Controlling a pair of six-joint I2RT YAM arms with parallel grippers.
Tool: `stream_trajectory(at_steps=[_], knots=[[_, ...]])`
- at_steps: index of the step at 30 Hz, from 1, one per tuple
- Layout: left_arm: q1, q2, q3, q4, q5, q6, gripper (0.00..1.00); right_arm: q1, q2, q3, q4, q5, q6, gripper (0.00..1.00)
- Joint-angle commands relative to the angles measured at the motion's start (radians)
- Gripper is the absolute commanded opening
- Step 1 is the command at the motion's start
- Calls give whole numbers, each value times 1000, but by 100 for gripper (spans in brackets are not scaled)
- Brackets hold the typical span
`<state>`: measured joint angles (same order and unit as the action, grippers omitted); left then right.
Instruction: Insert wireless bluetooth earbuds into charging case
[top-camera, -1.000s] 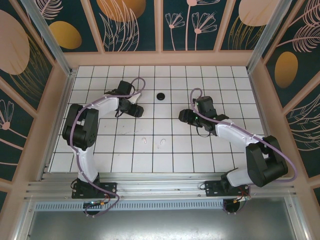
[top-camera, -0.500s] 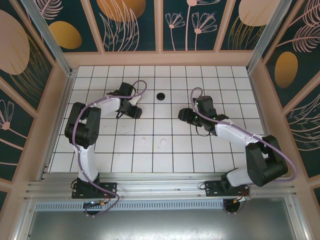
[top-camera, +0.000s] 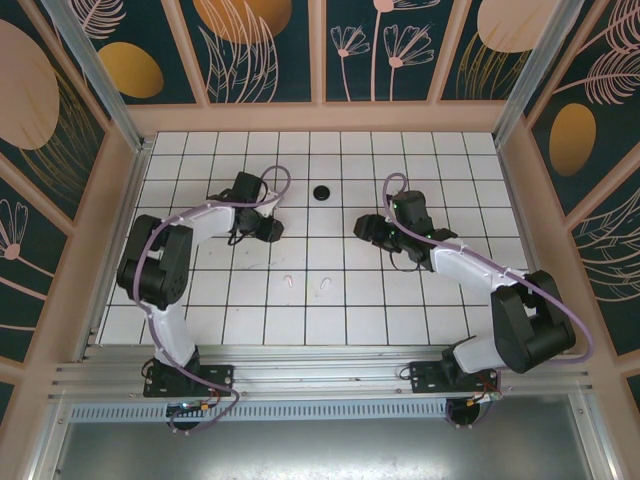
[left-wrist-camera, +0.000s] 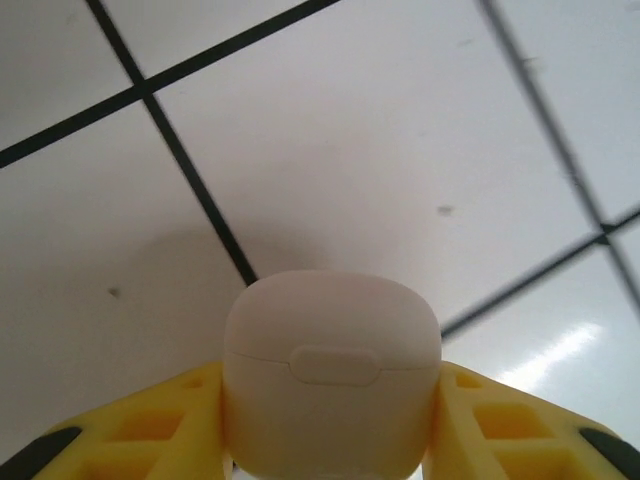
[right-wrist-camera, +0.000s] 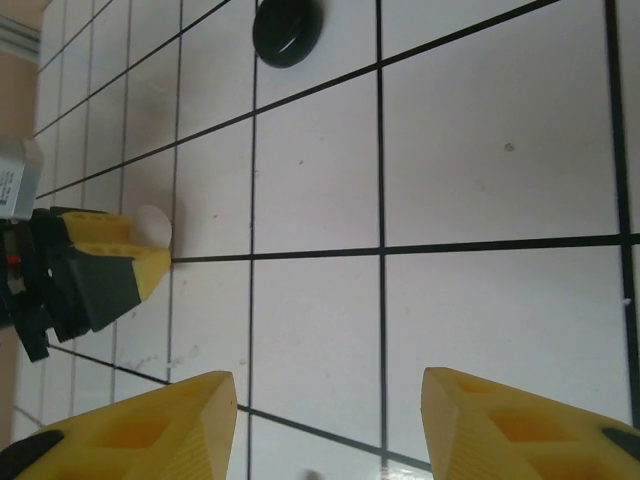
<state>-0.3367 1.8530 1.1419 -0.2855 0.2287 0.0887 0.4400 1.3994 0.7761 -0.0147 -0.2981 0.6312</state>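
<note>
Since the earlier frame the left arm's elbow has swung outward toward the left wall, and the left gripper has drawn its fingers in; the right arm holds the same pose.

Left wrist view: the white charging case, lid closed, sits between the yellow fingers, which touch it on both sides, so the gripper is clamped on the case. Whether the case rests on the tiled table cannot be told.

Top external view: the case is hidden under the left gripper. Two white earbuds lie side by side on the tiles, nearer the arm bases, between the arms and well apart from both grippers. They lie lengthwise, with their stems toward the arm bases.

Right wrist view: the right gripper has its fingers apart with bare tile between them. Beyond it lie a round black object and, at the left edge, the left gripper seen side-on with a sliver of the white case at its tip. From above, the black object sits farther back, between the two grippers.
</note>
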Motion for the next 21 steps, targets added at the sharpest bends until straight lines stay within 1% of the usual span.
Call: stream_trajectory(at_steps=[1,2,5,7,10,16,21], knots=[[-12,-132,-65,165,142,-19,36,-3,-53,26,49,-73,49,52],[-13,-180,-95,215,172,-21,36,-1,-64,35,48,-85,56,52],[-29,-258,-158,347,237,-38,34,14,-90,76,38,-109,62,52],[-56,-295,-186,408,254,-37,34,31,-101,110,20,-107,57,52],[-126,-327,-182,433,248,0,34,64,-111,169,-11,-97,46,52],[-227,-369,-176,500,243,-2,34,86,-111,217,-42,-104,35,52],[-270,-383,-176,523,236,-7,34,93,-112,217,-45,-135,41,50]])
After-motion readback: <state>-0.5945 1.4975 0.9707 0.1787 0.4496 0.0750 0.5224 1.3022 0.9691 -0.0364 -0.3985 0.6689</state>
